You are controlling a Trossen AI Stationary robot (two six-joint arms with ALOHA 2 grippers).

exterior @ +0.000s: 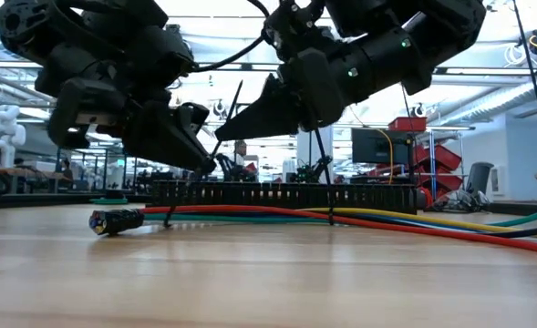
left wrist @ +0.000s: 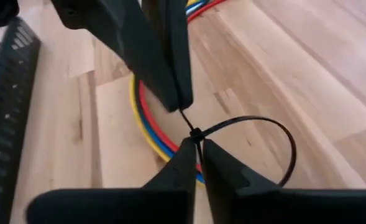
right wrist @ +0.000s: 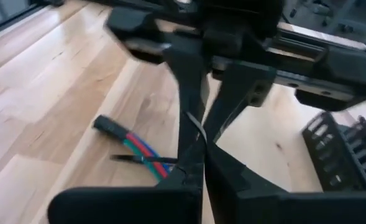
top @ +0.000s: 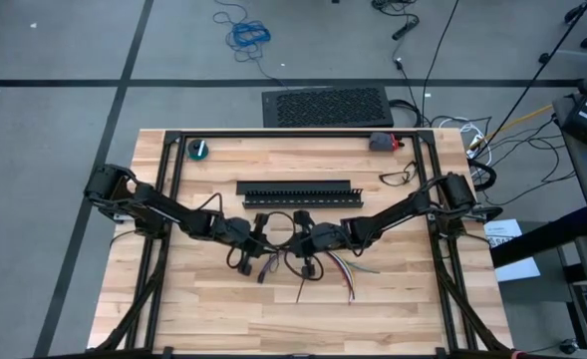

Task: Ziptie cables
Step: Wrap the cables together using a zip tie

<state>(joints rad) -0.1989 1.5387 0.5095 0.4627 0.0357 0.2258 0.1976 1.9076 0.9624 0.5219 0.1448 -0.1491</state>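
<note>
The cables, a bundle of coloured wires, lie flat on the wooden surface, directly beneath both sets of jaws. A ziptie is looped around the bundle, its loop seen to one side of the left jaws.

The left gripper is clenched on the ziptie right at its small locking head. The right gripper meets it tip to tip from the opposite side, its jaws shut on the thin tail that rises from that head; in the right wrist view the same strip is seen pinched between the right jaws, with the left fingers just beyond.

The step in hand is judged to be the cinching of the loop. It is done well if the head is held still and low, close to the wires, while the tail is drawn straight along its own line rather than sideways, so that the strip is not twisted or slipped from the grip. The loop should be kept around all the wires while it narrows.
</note>
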